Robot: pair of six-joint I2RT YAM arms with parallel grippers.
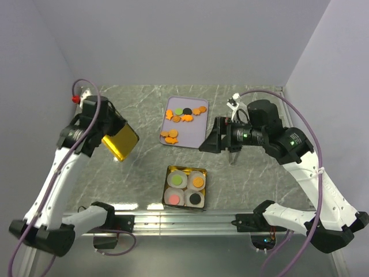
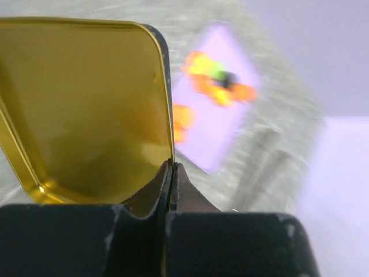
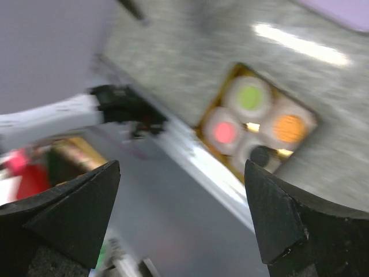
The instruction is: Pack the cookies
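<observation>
Marble tabletop (image 1: 259,109): broad bare stone to the left and far right, plenty of room for either arm to swing.
Step in hand: gold lid (image 1: 120,140) is off and up in the air on the left side, so the 4-cup tin (image 1: 186,188) sits exposed, 1 cookie per cup.
Lilac tray (image 1: 196,130): centre, beyond the tin; the loose cookies (image 1: 185,115) lie in 2 clusters on it, mostly orange.
Left gripper (image 2: 172,173): pinched tight on the lid's rim, lid tilted.
Right gripper (image 1: 209,144): jaws spread wide, nothing in them, hovering just right of the tray.
Next move, my call: right arm stays up to take the lid from the left gripper; thin flat pieces near the raised tray edge need a careful, low approach.
</observation>
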